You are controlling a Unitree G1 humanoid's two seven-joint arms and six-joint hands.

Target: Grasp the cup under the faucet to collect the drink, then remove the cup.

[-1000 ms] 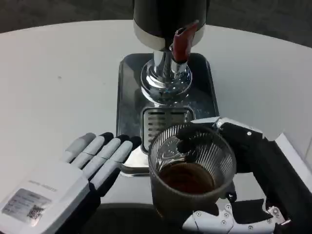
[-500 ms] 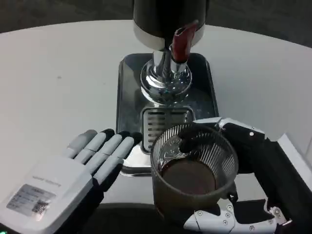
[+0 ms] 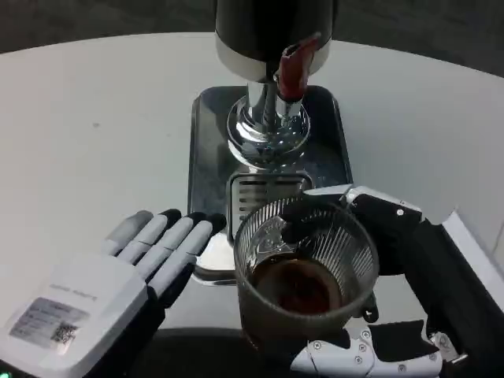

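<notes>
A clear ribbed glass cup (image 3: 303,272) holding dark brown drink is gripped by my right hand (image 3: 394,291), whose fingers wrap its far and near sides. The cup is held near the front edge of the dispenser's metal tray (image 3: 206,157), well in front of the faucet. The dispenser (image 3: 272,47) stands at the back of the tray on a chrome base, its red tap lever (image 3: 293,67) facing me. My left hand (image 3: 118,276) is held above the table to the left of the cup, fingers stretched toward the tray and holding nothing.
A slotted drip grate (image 3: 260,193) sits in the tray just behind the cup. The white round table (image 3: 87,142) spreads wide to the left and right of the tray.
The cup has shifted slightly left and toward me in my right hand. My left hand has barely moved.
</notes>
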